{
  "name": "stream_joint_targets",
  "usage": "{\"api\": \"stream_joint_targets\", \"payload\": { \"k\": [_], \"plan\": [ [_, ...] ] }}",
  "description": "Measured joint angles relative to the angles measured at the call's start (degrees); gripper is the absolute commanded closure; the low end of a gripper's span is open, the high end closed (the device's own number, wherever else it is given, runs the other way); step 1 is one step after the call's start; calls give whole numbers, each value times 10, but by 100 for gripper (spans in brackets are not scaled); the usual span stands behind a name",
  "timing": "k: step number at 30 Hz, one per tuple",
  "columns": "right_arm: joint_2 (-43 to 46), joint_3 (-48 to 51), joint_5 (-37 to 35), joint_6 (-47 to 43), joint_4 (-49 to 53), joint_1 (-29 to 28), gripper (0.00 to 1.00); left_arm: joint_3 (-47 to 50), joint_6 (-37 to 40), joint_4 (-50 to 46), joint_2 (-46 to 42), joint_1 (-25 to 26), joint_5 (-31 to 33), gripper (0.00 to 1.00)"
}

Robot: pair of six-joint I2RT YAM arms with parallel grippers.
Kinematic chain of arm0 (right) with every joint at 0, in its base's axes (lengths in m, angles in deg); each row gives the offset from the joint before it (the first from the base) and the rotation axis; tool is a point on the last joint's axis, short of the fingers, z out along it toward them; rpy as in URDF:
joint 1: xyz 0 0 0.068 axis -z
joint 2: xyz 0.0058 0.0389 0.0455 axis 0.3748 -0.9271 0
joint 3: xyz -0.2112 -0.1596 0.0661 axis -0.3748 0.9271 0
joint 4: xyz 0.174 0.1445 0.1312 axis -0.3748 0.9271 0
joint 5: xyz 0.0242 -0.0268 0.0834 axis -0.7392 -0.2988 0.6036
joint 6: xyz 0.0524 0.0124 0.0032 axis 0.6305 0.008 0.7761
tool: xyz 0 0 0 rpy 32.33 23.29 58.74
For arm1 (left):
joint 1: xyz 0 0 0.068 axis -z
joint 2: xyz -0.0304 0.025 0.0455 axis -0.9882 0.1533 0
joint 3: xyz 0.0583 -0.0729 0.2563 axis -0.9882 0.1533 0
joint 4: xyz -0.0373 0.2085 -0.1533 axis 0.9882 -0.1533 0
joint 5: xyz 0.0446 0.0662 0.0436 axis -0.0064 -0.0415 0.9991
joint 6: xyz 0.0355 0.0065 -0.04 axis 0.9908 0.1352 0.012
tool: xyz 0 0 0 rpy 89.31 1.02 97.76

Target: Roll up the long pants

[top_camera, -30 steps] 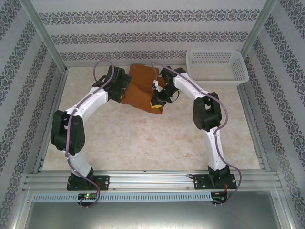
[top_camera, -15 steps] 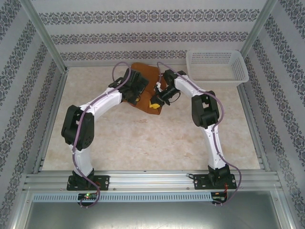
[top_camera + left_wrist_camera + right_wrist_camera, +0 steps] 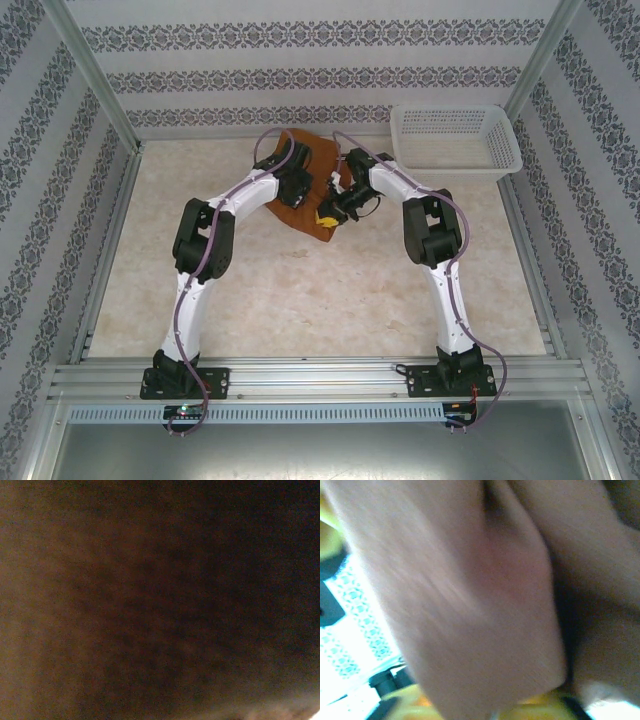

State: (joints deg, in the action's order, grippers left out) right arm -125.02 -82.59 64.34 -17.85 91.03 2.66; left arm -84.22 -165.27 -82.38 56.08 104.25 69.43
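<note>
Near the far wall, the left gripper (image 3: pixel 303 192) sat closed on the pants (image 3: pixel 290 213), mid-roll. The right gripper was slightly open. Another turn of the roll seemed due.

Place: a robot test cell, as found in a lab.
Arms: a left arm (image 3: pixel 188 312) and a right arm (image 3: pixel 452 300) are bolted to an aluminium rail (image 3: pixel 320 378) at the table's (image 3: pixel 300 300) near edge.
Enclosure: the table is boxed in by metal posts (image 3: pixel 95 75) and wallpapered panels (image 3: pixel 300 40).

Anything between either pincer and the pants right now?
Nothing visible does. The left pincer and right pincer both sit on the bunched rust-brown pants at the far middle of the table. The white lattice basket stands apart, far right.
</note>
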Motion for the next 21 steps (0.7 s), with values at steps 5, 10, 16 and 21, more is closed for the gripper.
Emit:
{"api": "stream_joint_targets", "payload": {
  "k": [5, 10, 16, 21],
  "plan": [
    [68, 49, -127, -47, 30, -24, 21, 28, 0, 18, -2, -14, -1, 100],
    [184, 74, -307, -96, 33, -107, 14, 45, 0, 34, -9, -22, -6, 100],
    [252, 75, -509, -178, -14, -243, 13, 50, 2, 40, -10, -23, -15, 100],
    [236, 131, -649, -271, -83, -286, 9, 51, 6, 41, -11, -33, -41, 100]
  ]
}}
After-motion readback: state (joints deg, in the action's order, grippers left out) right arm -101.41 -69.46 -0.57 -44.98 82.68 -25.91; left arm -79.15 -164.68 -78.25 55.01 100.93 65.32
